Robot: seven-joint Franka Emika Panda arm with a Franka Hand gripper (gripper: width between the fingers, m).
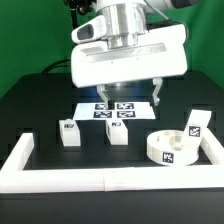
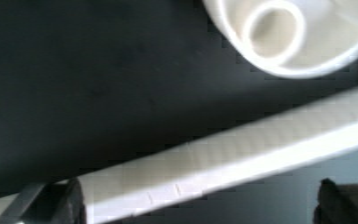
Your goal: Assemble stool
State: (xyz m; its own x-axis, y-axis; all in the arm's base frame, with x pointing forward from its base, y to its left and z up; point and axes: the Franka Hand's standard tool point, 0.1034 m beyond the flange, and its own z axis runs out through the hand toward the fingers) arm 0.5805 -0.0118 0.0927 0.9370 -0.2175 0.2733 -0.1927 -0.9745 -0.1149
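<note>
The stool's round white seat point(image 1: 168, 148) lies flat near the exterior view's right front corner, a marker tag on its side. In the wrist view the seat point(image 2: 291, 35) shows as a white ring. Two white leg blocks stand apart on the black table: one point(image 1: 68, 132) at the left, one point(image 1: 118, 131) in the middle; a third leans inside the seat. My gripper point(image 1: 129, 98) hangs open above the marker board point(image 1: 113, 108), behind the middle leg. Nothing sits between its dark fingertips point(image 2: 51, 200); the gripper point(image 2: 197, 205) holds nothing.
A long white border wall point(image 1: 110, 178) runs along the table's front and turns back at both ends. It crosses the wrist view as a slanted white bar point(image 2: 211, 160). A green backdrop stands behind the table.
</note>
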